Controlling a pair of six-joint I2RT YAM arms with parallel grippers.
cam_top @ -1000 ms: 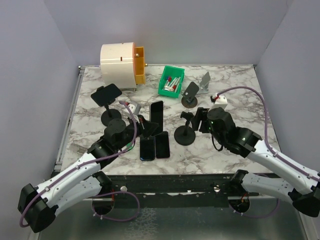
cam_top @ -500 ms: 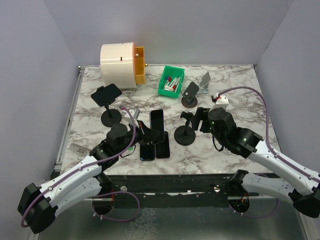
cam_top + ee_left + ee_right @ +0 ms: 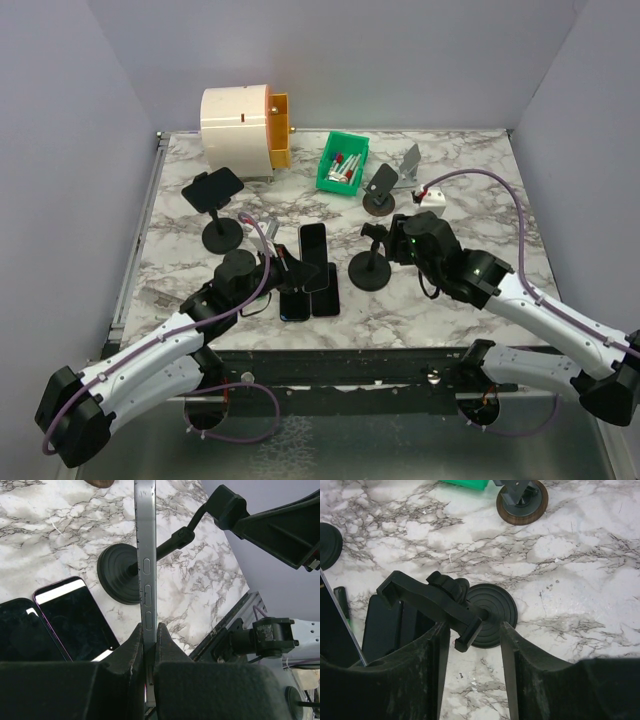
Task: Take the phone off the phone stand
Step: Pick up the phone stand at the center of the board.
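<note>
Edge-on in my left wrist camera, the phone [image 3: 145,555] runs off the top of the frame. Its lower end is buried between the fingers of the left hand [image 3: 150,630], and I cannot see its screen. Two flat phones [image 3: 75,615] on the surface [image 3: 200,595] are cut off by the hand's housing and the left border. From the right wrist, the green bin [image 3: 465,483] and the brown-based stand [image 3: 530,512] are clipped at the top edge. Overhead, the bin holds white tubes or markers, some with red caps.
</note>
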